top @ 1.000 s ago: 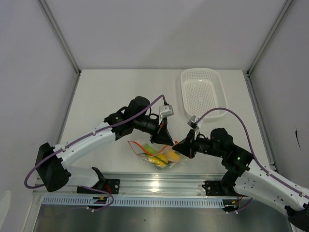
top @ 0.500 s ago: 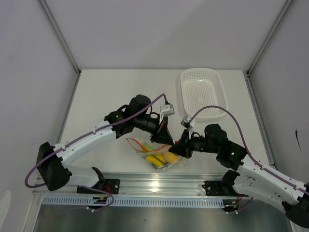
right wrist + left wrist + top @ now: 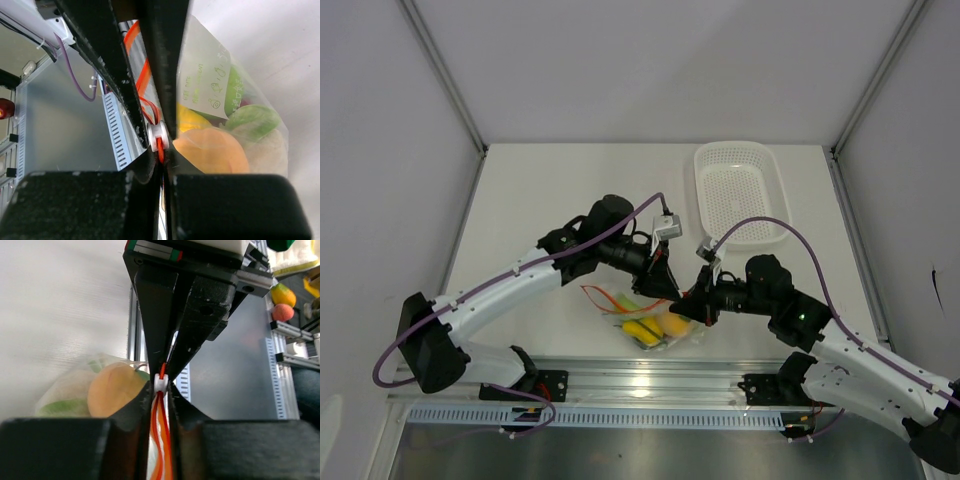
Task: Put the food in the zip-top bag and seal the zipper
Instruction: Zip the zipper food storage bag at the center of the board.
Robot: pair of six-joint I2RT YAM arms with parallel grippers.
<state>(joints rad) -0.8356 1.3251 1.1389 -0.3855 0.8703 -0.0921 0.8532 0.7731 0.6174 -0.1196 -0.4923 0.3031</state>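
The clear zip-top bag (image 3: 655, 325) lies near the table's front edge with the food inside: an orange-yellow round fruit (image 3: 212, 150), a green apple (image 3: 252, 120), a yellow piece (image 3: 192, 121) and a pale leafy piece (image 3: 272, 147). The red-orange zipper (image 3: 610, 297) runs along its mouth, with a white slider (image 3: 157, 135) on it. My left gripper (image 3: 666, 286) is starting to open around the zipper strip (image 3: 161, 440) just behind the slider (image 3: 161, 382). My right gripper (image 3: 688, 305) meets it tip to tip and is shut on the strip at the slider's other side.
A white perforated basket (image 3: 740, 190) stands at the back right. A metal rail (image 3: 640, 385) runs along the near edge just below the bag. Side walls close in the table.
My right gripper has moved slightly left, and its tips still meet my left gripper's at the zipper. The bag has shifted slightly left and bunched. The left arm has barely moved.
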